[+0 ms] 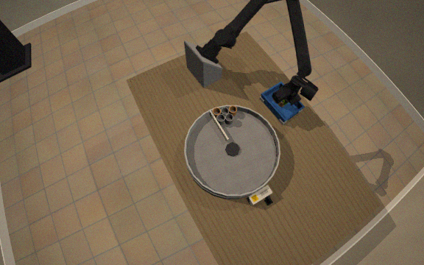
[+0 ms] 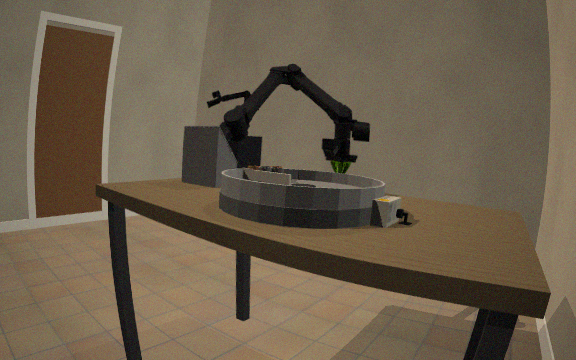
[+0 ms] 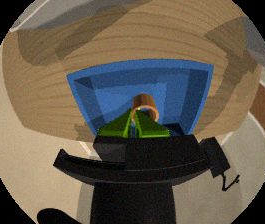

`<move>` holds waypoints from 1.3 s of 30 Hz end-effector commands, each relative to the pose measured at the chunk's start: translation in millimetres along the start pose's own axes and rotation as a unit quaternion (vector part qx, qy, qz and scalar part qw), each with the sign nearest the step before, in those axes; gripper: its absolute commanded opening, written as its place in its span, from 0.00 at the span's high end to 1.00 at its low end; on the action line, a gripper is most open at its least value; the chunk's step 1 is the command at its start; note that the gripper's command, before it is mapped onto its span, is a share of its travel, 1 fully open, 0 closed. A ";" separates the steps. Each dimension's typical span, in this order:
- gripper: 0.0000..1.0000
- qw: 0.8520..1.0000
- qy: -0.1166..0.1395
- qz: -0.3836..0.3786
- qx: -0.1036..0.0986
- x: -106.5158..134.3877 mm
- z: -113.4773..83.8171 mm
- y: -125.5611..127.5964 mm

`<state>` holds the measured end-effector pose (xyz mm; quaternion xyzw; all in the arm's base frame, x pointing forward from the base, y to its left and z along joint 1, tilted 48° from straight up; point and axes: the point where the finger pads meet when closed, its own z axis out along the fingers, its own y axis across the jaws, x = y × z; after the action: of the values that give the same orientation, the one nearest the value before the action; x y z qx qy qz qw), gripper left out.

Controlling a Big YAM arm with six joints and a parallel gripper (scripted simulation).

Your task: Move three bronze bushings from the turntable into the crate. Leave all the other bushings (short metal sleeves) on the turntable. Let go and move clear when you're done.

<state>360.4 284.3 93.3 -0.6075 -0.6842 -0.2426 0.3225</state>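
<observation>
My gripper (image 1: 283, 103) (image 2: 340, 172) (image 3: 133, 111) points down over the blue crate (image 1: 288, 117) (image 3: 143, 65). Its green fingers are shut on the wall of a bronze bushing (image 3: 144, 101), one tip inside its rim and one outside. The bushing hangs upright within the crate's outline; whether it touches the crate floor cannot be told. On the turntable (image 1: 230, 173) (image 2: 313, 200), one bronze bushing (image 1: 216, 108) stands beside the divider and another bronze bushing (image 1: 232, 113) stands near the wall. Three grey bushings (image 1: 228, 121) stand clustered with them. The crate's near part is hidden by the gripper.
A pale divider bar (image 1: 219, 125) runs from the turntable's rim toward its dark hub (image 1: 232, 149). A white control box (image 1: 260, 195) (image 2: 388, 210) with a black knob sits at the turntable's side. A grey block (image 1: 203, 70) (image 2: 203, 155) stands by the arm's base.
</observation>
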 end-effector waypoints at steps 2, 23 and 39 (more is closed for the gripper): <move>1.00 1.000 -0.002 0.003 0.003 -0.4 4.7 1.3; 1.00 1.000 -0.002 0.003 0.005 -1.1 11.4 -0.7; 1.00 1.000 -0.002 0.006 0.003 -3.2 11.6 0.5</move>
<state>359.5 289.0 89.6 -0.6072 -0.6843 -0.2427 0.3227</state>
